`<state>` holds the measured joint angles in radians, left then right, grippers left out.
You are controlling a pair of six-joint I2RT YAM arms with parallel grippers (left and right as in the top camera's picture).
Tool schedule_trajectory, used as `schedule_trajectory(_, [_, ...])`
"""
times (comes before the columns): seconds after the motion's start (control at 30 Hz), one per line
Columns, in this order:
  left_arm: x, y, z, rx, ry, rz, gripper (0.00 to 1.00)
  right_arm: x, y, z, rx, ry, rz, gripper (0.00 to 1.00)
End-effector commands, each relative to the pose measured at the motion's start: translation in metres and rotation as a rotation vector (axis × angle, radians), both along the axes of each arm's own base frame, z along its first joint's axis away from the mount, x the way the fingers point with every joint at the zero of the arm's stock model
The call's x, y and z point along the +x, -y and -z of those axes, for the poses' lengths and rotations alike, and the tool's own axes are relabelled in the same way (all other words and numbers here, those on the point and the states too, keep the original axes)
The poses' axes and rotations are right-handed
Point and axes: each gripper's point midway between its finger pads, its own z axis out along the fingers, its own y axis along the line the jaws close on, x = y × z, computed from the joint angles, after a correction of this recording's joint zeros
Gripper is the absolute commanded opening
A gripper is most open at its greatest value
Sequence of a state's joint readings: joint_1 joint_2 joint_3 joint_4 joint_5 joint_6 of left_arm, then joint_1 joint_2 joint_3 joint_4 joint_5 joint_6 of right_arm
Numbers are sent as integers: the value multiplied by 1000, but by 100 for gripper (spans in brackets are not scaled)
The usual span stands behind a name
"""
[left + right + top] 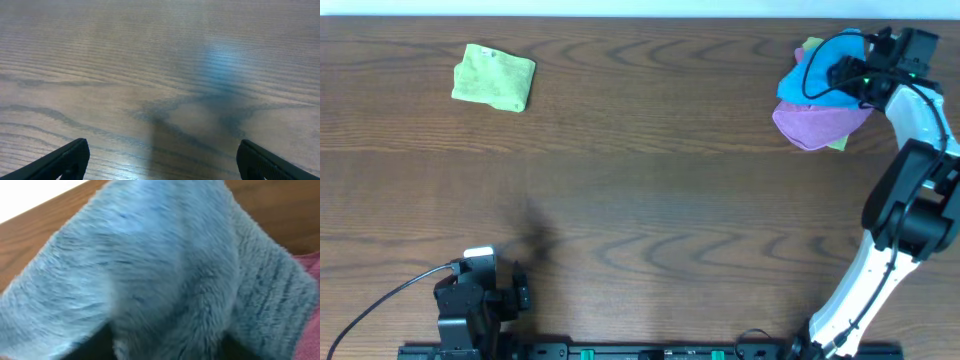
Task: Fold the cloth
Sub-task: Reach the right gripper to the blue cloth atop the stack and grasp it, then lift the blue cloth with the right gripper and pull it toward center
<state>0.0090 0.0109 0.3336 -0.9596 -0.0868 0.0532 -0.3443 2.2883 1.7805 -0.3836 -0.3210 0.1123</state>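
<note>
The bright blue cloth (pixel 807 82) lies bunched on top of a pile at the far right of the table. My right gripper (pixel 842 72) is down on it. In the right wrist view the blue cloth (pixel 160 270) fills the frame and is gathered between the two dark fingers of the right gripper (pixel 165 347), which are closing on a fold of it. My left gripper (pixel 520 293) is at the near left edge, open and empty over bare wood, as the left wrist view (pixel 160 162) also shows.
A purple cloth (pixel 815 125) lies under the blue one, with a yellow-green cloth edge (pixel 837 143) showing beneath. A light green folded cloth (pixel 495 78) sits at the far left. The table's far edge runs just behind the pile.
</note>
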Motion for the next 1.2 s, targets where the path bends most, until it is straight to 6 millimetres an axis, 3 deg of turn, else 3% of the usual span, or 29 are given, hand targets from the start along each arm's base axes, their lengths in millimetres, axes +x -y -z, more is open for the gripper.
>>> schedule_trajectory(0.0, [-9,-3,13,32,-60,3,95,9,-5,-14,12,45,-20,12])
schedule_trajectory(0.03, [-9,-3,13,32,-60,3,95,11,-6,-22,10,66,-25,2])
schedule_trajectory(0.07, [-9,-3,13,32,-60,3,95,12,-7,-31,10,85,-30,1])
schedule_trajectory(0.3, [-9,-3,13,32,-60,3,95,10,-17,-98,-22,184,-54,1])
schedule_trajectory(0.43, [-9,-3,13,32,-60,3,95,-1,-35,-136,-56,214,-103,1])
schedule_trajectory(0.57, [-9,-3,13,32,-60,3,95,-19,-59,-162,-73,202,-157,1])
schedule_trajectory(0.87, [-9,-3,13,32,-60,3,95,-77,-130,-189,-72,85,-316,1])
schedule_trajectory(1.17, [-9,-3,13,32,-60,3,95,-169,-228,-197,-46,-109,-569,1])
